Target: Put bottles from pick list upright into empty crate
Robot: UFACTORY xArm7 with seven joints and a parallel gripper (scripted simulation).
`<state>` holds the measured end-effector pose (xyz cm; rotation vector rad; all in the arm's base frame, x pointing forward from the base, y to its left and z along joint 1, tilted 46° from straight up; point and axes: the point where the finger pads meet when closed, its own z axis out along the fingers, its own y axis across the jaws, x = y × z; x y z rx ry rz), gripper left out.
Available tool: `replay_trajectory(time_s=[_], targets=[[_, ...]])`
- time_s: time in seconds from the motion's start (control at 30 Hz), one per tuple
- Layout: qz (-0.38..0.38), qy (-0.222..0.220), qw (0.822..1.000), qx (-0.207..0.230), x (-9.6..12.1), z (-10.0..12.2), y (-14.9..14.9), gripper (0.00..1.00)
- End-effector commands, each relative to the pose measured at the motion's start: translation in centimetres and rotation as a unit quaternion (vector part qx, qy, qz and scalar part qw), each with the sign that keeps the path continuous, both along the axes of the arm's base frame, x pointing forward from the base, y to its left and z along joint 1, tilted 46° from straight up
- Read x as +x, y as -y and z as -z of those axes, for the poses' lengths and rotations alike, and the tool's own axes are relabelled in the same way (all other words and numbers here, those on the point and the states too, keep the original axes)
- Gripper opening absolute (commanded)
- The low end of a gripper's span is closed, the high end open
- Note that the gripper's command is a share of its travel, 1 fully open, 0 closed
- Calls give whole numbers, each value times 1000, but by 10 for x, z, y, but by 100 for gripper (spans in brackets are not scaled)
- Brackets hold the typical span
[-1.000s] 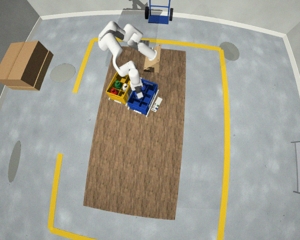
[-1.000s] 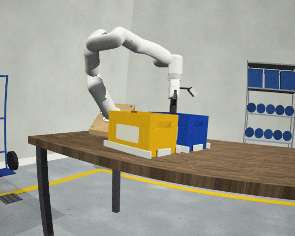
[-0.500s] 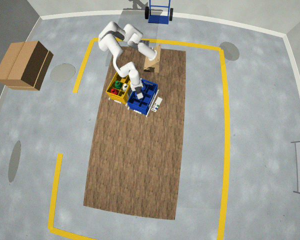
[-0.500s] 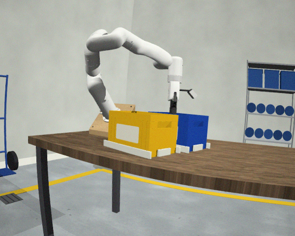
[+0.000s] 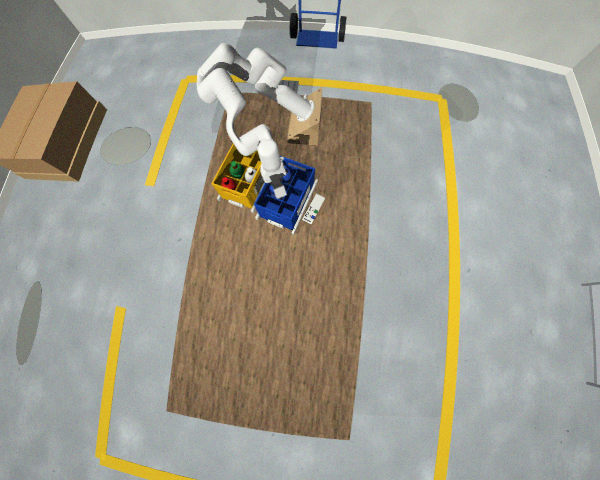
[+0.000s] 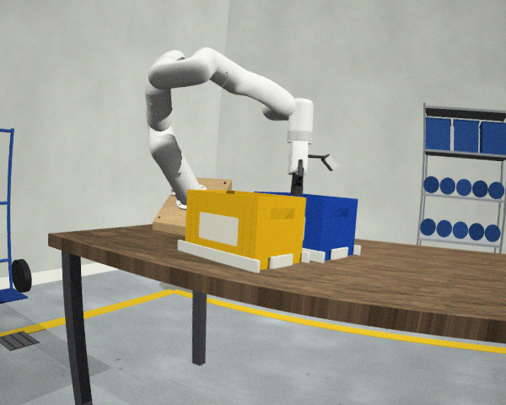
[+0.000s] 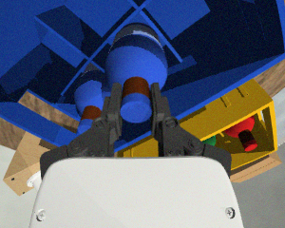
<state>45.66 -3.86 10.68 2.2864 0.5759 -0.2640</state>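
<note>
The claw is gripping a blue bottle by its neck, inside the blue crate. The bottle is probably behaving as stiff, smooth and top-held, so the narrow neck is offering the safest hold while its wide body is risking bumps against dividers.

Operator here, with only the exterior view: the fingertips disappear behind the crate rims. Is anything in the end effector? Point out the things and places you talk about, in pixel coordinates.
Observer: Yes, the end effector point(image 5: 275, 179) point(image 6: 297, 193) point(image 7: 136, 94) is shut on the neck of a blue bottle point(image 7: 136, 66).

Operator: Any other bottle in the blue crate point(image 5: 277, 215) point(image 6: 331, 218) point(image 7: 204, 95)?

Observer: One more is visible, a second blue bottle point(image 5: 286, 173) point(image 7: 89, 92).

Operator: And what shows inside the yellow crate point(image 5: 233, 194) point(image 6: 283, 235) point(image 7: 247, 95)?

Observer: Green point(image 5: 235, 168) point(image 7: 210, 142), white point(image 5: 249, 174) and red point(image 5: 228, 182) point(image 7: 239, 128) bottles.
</note>
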Motion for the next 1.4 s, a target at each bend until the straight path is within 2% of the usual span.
replay_trajectory(time_s=[0.0,1.37], targets=[[-2,2,1000,1,1,1,-1,0],[-2,2,1000,1,1,13,12,0]])
